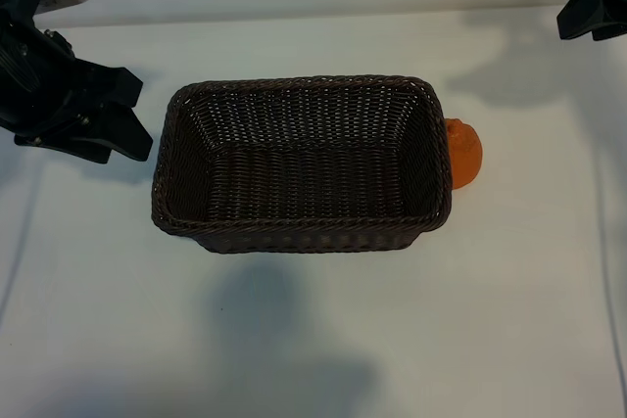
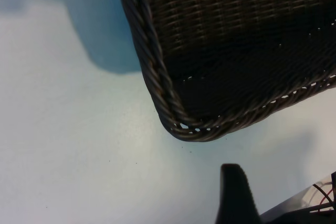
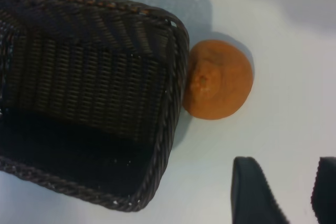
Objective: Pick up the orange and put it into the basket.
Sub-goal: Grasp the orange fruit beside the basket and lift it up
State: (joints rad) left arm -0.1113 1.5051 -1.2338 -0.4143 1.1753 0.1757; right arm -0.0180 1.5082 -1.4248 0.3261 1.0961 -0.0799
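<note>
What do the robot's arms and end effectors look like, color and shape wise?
Both arms are matte black and blocky. The left end effector has broad wedge-shaped fingers, with a black cable looping over a silvery part above it. The right end effector has dark fingers with ribbed inner edges. Thin red wires behind a clear part show in the left wrist view.

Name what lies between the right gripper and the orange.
Nothing: in the right wrist view only bare white table separates the open right gripper from the orange, which sits against the basket outside.

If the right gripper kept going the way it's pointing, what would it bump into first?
Probably the bare white table. The right gripper stands open, aimed beside the small round orange fruit, not at the dark brown woven wicker basket.
</note>
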